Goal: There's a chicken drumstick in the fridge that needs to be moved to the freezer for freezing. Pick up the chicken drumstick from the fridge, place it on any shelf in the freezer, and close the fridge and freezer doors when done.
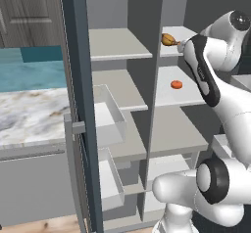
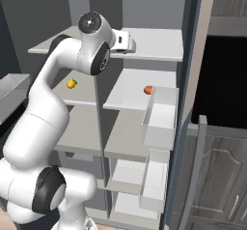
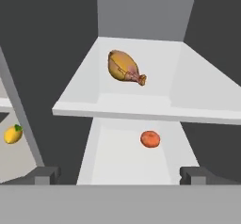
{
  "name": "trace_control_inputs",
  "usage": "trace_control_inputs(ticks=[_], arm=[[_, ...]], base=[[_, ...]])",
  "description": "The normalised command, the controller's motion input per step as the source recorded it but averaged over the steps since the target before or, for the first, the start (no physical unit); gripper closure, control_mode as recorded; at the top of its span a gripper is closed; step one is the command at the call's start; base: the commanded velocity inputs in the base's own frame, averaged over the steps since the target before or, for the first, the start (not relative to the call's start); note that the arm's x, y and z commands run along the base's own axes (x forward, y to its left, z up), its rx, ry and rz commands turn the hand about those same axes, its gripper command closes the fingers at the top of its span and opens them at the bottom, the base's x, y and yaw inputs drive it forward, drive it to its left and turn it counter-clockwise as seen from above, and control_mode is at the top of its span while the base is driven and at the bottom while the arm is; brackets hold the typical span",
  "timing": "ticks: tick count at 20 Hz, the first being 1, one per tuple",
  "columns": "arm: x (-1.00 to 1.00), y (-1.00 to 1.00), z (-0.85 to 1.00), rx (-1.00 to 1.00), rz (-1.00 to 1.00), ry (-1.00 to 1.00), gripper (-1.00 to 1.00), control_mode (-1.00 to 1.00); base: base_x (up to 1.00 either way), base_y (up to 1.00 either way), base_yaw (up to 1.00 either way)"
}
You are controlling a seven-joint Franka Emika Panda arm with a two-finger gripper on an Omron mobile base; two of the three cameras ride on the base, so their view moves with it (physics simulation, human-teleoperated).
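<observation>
Hand view shows the drumstick [image 3: 123, 67] lying on an upper fridge shelf [image 3: 141, 106], thin dark end pointing right, well back from the near edge. An orange-red item [image 3: 150, 139] sits on the shelf below, and a small yellow fruit [image 3: 12, 134] lies far left in the freezer half.

Risks, as judged: the drumstick is rounded and could roll or skid back if one finger meets it first; a low approach could strike the shelf's near edge.

Gripper [image 3: 117, 175] fingers stand wide apart, holding and touching nothing, short of the shelf.
</observation>
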Motion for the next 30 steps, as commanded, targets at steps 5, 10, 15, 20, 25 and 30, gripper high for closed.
trace_control_inputs(ticks=[5, 10, 15, 20, 25, 30], arm=[[0.36, 0.0, 0.0, 0.0, 0.0, 0.0, -1.0, -1.0], [0.33, 0.0, 0.0, 0.0, 0.01, 0.0, -1.0, -1.0], [0.37, 0.0, 0.0, 0.0, 0.1, 0.01, -1.0, -1.0], [0.11, -0.16, 0.0, 0.0, 0.21, -0.02, -1.0, -1.0], [0.0, -0.22, 0.0, 0.0, 0.17, -0.01, -1.0, -1.0], [0.0, 0.05, 0.0, 0.0, 0.07, -0.02, -1.0, -1.0]], base=[[0.0, 0.0, 0.0], [0.0, 0.0, 0.0], [0.0, 0.0, 0.0], [0.0, 0.0, 0.0], [0.0, 0.0, 0.0], [0.0, 0.0, 0.0]])
